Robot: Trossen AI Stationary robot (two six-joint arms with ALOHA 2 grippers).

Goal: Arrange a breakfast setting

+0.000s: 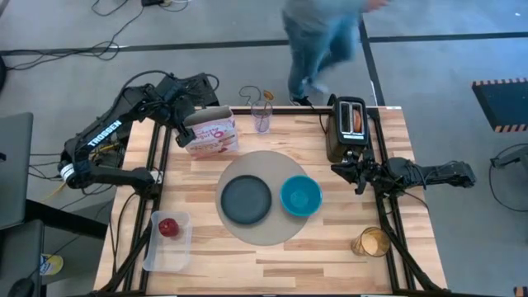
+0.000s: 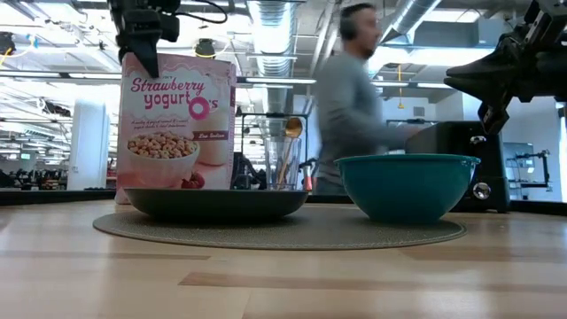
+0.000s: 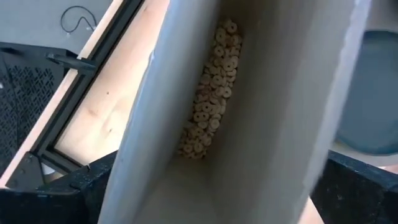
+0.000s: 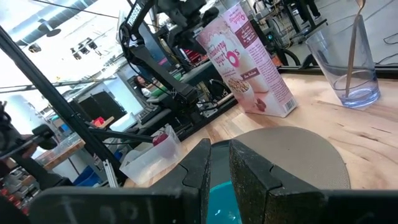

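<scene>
Plate [image 1: 246, 200] and bowl [image 1: 299, 195] are set on the mat [image 1: 266, 165]; the cereal box [image 1: 211, 135], at eleven o'clock, is between the left pincer's open jaws; cereal, apple [image 1: 168, 227], bread, spoon remain. The right pincer [image 1: 345, 170] is closed, empty.

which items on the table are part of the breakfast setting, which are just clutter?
Job:
grey mat
dark plate
teal bowl
apple
toast
gold spoon
cereal in the pink box, between the left pincer's open jaws

Lying about:
clear tub
black toaster
glass
jar
</scene>
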